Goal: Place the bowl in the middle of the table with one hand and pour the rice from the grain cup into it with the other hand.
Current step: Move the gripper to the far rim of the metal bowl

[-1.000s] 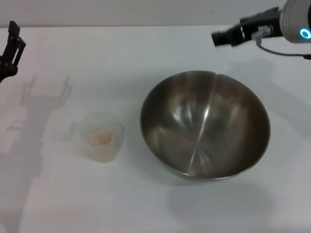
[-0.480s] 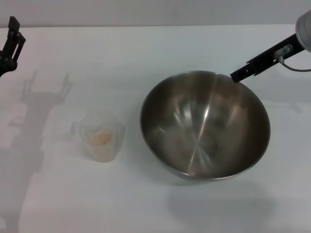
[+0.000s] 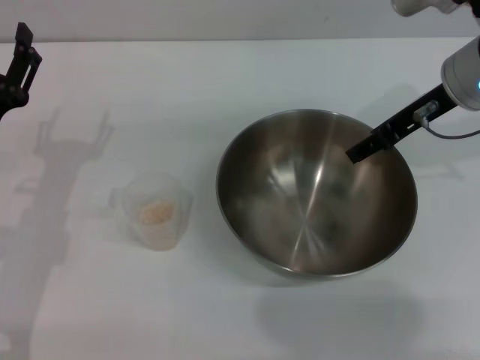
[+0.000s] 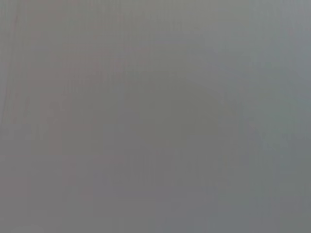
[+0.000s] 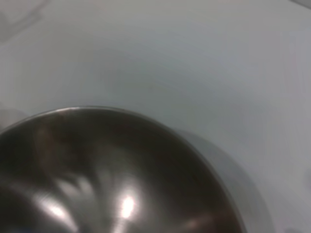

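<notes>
The left pincer stayed parked at the far left edge of the table, holding nothing; whether its fingers stood apart could not be told, and its wrist view showed only blank grey. Nearer and to the right, the grain cup stood upright with a small heap of rice inside, untouched and well apart from either pincer. Just right of the cup sat the stainless-steel bowl, empty, right of the table's middle. The change lay at the far right: the right pincer had swung down from above the far-right corner, and its dark fingers now reached over the bowl's far-right rim; it gripped nothing yet, and how far open it stood could not be judged from this edge-on angle. The right wrist view showed the bowl's rim close below. This looked like the approach to grasp the rim; moving the bowl and pouring were still to come.
</notes>
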You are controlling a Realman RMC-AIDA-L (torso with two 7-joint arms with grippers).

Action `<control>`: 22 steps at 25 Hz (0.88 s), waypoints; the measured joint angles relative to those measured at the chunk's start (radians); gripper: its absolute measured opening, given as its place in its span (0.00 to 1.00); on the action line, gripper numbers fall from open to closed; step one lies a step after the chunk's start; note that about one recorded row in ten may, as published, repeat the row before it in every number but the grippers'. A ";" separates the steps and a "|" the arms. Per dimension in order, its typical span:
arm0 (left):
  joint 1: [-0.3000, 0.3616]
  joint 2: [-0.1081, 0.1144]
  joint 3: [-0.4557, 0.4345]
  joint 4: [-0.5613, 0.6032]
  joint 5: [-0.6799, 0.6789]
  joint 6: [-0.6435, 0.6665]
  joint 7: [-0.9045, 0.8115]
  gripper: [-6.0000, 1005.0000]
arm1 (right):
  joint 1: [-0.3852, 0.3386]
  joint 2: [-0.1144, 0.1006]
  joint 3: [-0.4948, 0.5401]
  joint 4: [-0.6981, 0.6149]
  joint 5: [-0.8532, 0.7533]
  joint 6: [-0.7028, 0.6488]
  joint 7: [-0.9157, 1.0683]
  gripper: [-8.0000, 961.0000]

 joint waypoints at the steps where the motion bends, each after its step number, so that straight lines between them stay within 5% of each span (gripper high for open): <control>1: -0.001 0.000 0.000 0.000 0.000 0.000 0.000 0.86 | 0.000 0.000 0.000 0.000 0.000 0.000 0.000 0.74; 15: 0.000 0.000 -0.001 0.001 0.000 0.000 0.000 0.86 | 0.002 -0.001 0.001 0.016 0.005 -0.011 -0.015 0.52; 22: 0.000 -0.001 -0.002 0.001 0.000 0.000 -0.001 0.85 | 0.003 0.000 0.001 0.017 0.005 -0.016 -0.028 0.19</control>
